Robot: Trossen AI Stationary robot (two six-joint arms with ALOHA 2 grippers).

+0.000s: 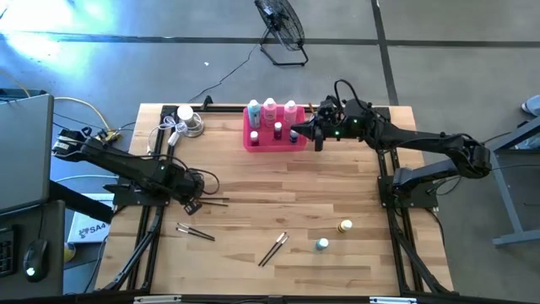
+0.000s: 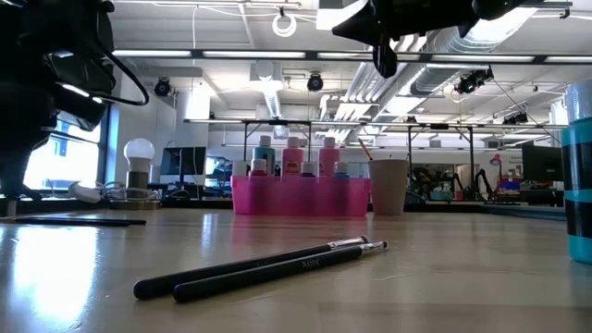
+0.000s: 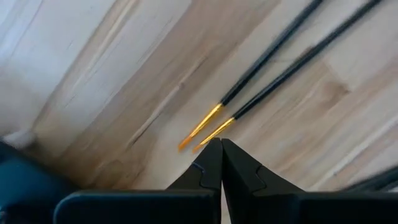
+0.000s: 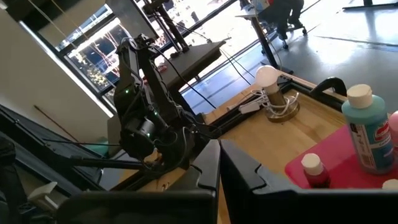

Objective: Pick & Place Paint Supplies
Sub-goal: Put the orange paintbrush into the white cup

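Wood table [image 1: 253,181] holds a bright pink tray [image 1: 257,140] with tall bottles [image 1: 270,110] at the back. Right gripper [image 1: 319,135], fingers together, hangs beside it. Left gripper [image 1: 192,205], fingers together, sits by two thin black paintbrushes [image 3: 273,56]. Tiny yellow bottle [image 1: 345,225] and tiny teal bottle [image 1: 321,244] stand near the front.

Off my worktop's 8 o'clock edge, a white paper sheet [image 1: 89,228] shows the letters "SAA". Printing on the black paintbrush handle [image 2: 277,264] is too small to read.

Three tall bottles [image 1: 270,111]; five tiny bottles [image 1: 344,226]; three paintbrush pairs [image 1: 273,249].
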